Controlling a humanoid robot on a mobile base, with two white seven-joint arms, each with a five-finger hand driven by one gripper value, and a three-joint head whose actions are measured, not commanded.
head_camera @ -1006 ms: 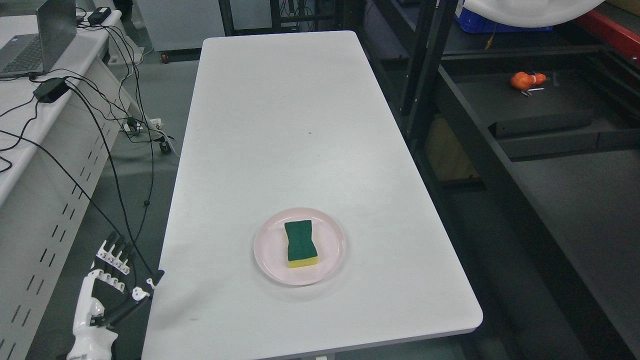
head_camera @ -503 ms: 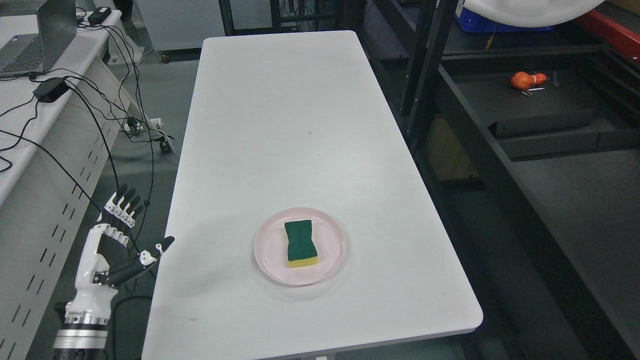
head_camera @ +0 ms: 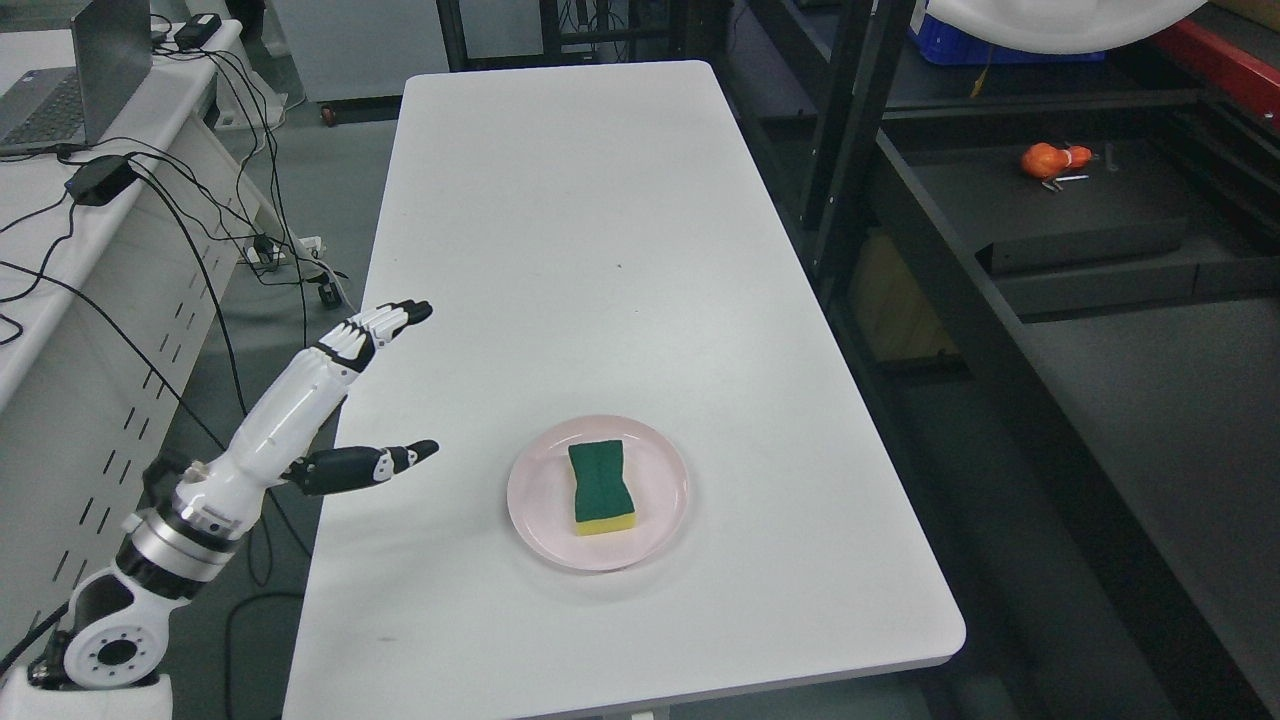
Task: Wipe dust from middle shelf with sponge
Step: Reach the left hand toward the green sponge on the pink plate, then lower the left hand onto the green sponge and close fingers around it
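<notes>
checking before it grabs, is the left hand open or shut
Open. The left hand has its fingers stretched out straight and its thumb spread apart; it holds nothing. The sponge lies untouched on the plate.

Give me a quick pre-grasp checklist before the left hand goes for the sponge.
1. Sponge reachable: lies flat on the pink plate, green side up, nothing on top. Ok.
2. Left hand ready: fingers spread, holding nothing. Ok.
3. Hand over target: not ok; it hangs above the table's left edge, well left of the plate.
4. Path to the plate: bare white table between hand and plate. Ok.
5. Right hand: out of view. Cannot tell.
6. Shelf for wiping: dark unit at right, an orange object lying on it. Which level is the middle one, cannot tell.
</notes>
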